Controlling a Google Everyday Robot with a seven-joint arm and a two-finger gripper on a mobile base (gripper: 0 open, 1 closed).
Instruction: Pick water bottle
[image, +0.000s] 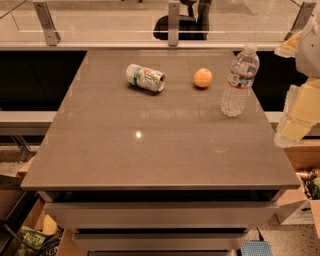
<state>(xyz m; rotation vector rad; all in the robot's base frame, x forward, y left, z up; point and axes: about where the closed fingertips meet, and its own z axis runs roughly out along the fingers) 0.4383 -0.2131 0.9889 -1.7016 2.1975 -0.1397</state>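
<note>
The water bottle (240, 81) is a tall clear ribbed plastic bottle with a white cap and a white, red and green label band. It stands upright near the right edge of the grey table (150, 150), towards the back. My gripper (299, 112), white with pale yellow parts, hangs at the right edge of the view. It is beyond the table's right edge, to the right of the bottle and apart from it, and it holds nothing that I can see.
A short green-white can (145, 78) lies on its side at the table's back left. An orange (202, 78) sits between can and bottle. A glass railing (172, 22) runs behind the table. Boxes (305, 200) stand on the floor at the right.
</note>
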